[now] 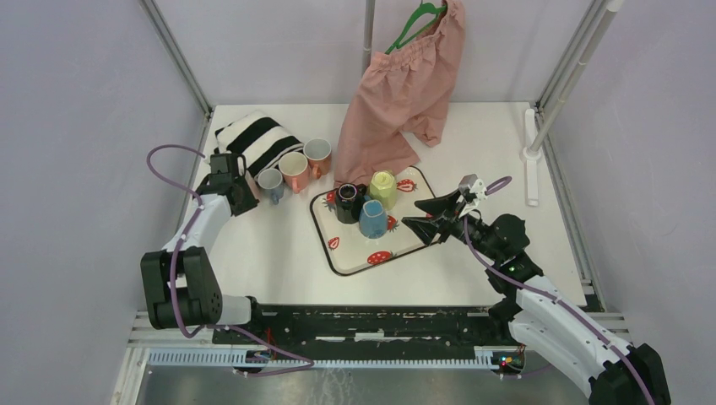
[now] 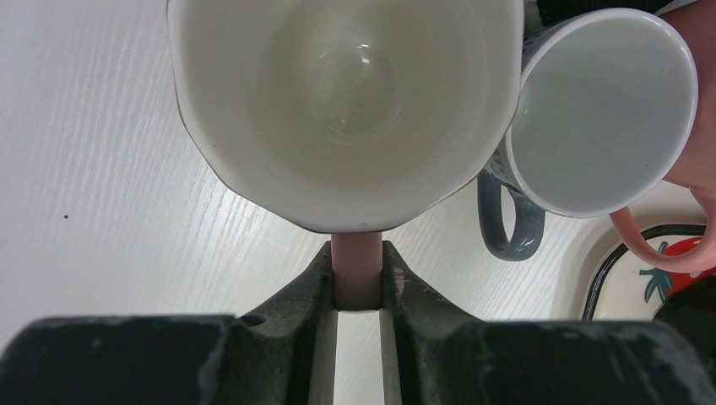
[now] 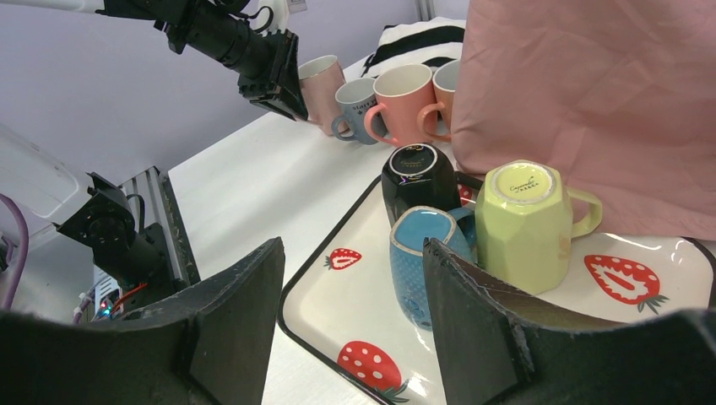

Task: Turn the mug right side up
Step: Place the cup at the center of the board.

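The right gripper point(image 1: 412, 213) hung open at the right edge of the tray point(image 1: 338, 263), an inverted blue mug point(image 1: 372, 219) just to its left. Farther off, the left gripper point(image 2: 359, 274) was clamped on the handle of the pale pink mug point(image 2: 346, 110). That mug seemed to stand mouth up, axis vertical, ending the mug row. A grey mug point(image 2: 604, 110) sat just beside it, and bare table point(image 2: 101, 169) lay on its other side for backing off.

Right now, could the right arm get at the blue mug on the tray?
Probably yes. The right gripper is open and aimed at the blue mug, with nothing between them. The black mug and yellow mug stand close beside it, so the grasp may be tight.
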